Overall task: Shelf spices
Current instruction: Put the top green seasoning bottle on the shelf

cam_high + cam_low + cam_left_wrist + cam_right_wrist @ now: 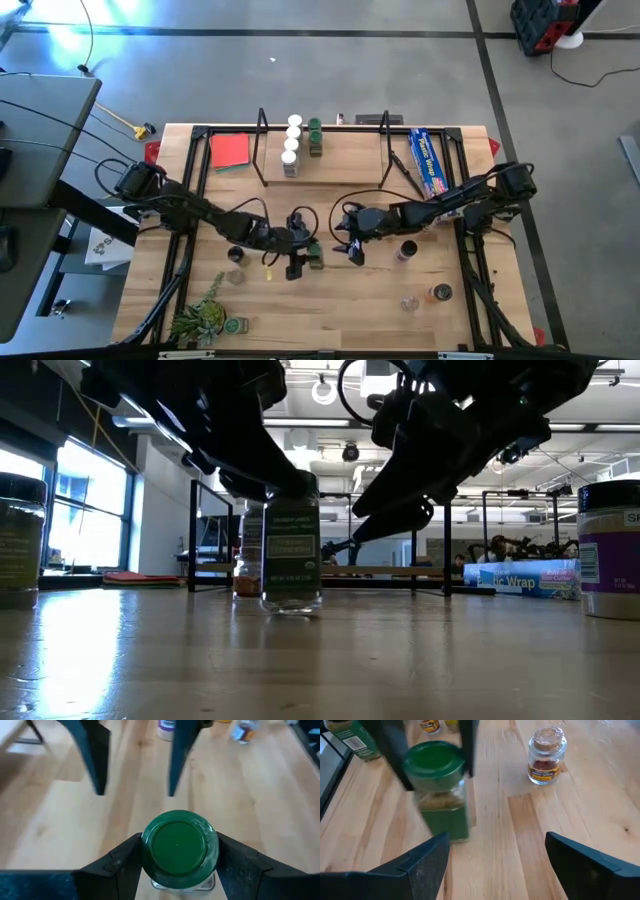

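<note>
Handover step: left gripper [179, 870] appears clenched on the green-lidded jar [179, 849] mid-worktop; right gripper [496, 860] stands released beside it. Next: left gripper lets go and pulls away.

Around my wooden table [330, 310] lies a grey concrete floor [300, 80], crossed by a dark line running past twelve o'clock and another slanting down toward three o'clock. At nine o'clock stands a grey desk [40, 130] with cables trailing over it. At about one o'clock sits a red and black case [545, 25] beside something white. Looking level across my table, I see a bright window [90, 510] on one side, ceiling beams with lamps [322, 390] overhead, and cluttered benches [520, 550] far back.
</note>
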